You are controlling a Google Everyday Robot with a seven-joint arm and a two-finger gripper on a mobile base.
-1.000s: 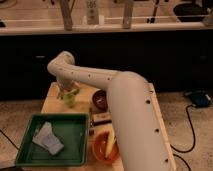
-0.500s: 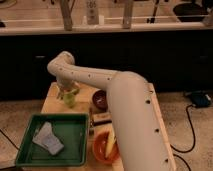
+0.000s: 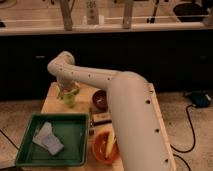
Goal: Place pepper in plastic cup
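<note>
The lime-green plastic cup [image 3: 69, 96] stands upright near the far left of the wooden table [image 3: 56, 104]. My gripper [image 3: 66, 88] hangs straight over the cup's mouth, at the end of the white arm [image 3: 115, 100] that reaches in from the lower right. The pepper does not show as a separate thing; whatever is at the cup's mouth is hidden by the gripper.
A dark maroon bowl [image 3: 100, 99] sits right of the cup. An orange bowl [image 3: 105, 146] with a yellow item stands near the front. A green tray [image 3: 52, 139] holding a pale blue cloth [image 3: 48, 138] lies at the front left. A small dark object [image 3: 101, 118] lies between the bowls.
</note>
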